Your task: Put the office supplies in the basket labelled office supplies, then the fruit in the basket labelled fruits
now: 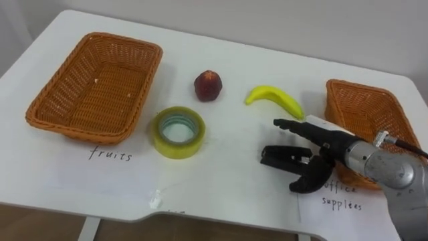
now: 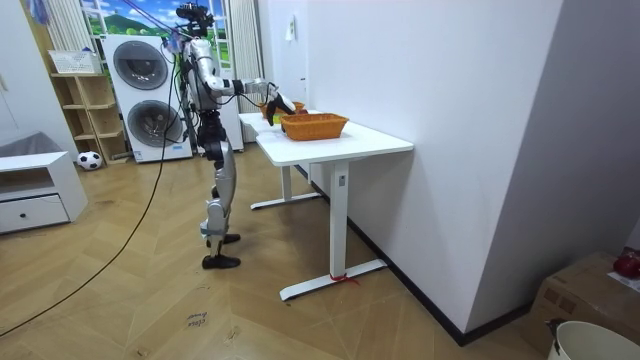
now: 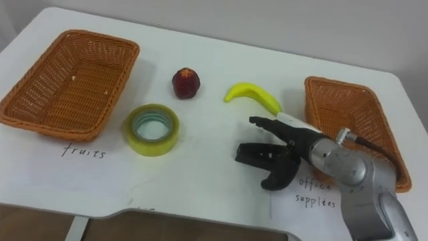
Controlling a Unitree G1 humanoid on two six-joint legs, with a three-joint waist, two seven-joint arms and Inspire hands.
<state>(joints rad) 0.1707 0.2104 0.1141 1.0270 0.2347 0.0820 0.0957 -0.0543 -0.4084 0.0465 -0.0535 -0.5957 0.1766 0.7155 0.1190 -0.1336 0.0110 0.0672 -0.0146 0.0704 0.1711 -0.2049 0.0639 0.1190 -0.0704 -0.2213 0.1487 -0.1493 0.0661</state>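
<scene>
In the left eye view, a white table (image 1: 227,181) carries two wicker baskets. The left basket (image 1: 80,132) and the right basket (image 1: 354,86) stand well apart, and both look empty. Between them lie a yellow tape roll (image 1: 194,142), flat and just beside the left basket, a red fruit (image 1: 208,86), possibly an apple, and a banana (image 1: 275,98). The right hand (image 1: 326,152) reaches in just below the banana and beside the right basket. Its fingers are spread and it grips nothing.

In the room view, the robot stands upright at the long left side of the table (image 2: 370,143), in front of a washing machine (image 2: 138,70), with one arm stretched over the tabletop. A wicker basket (image 2: 313,125) sits at the near end.

The right eye view shows the right hand (image 3: 304,150) open-fingered and clear of the banana (image 3: 254,94).
</scene>
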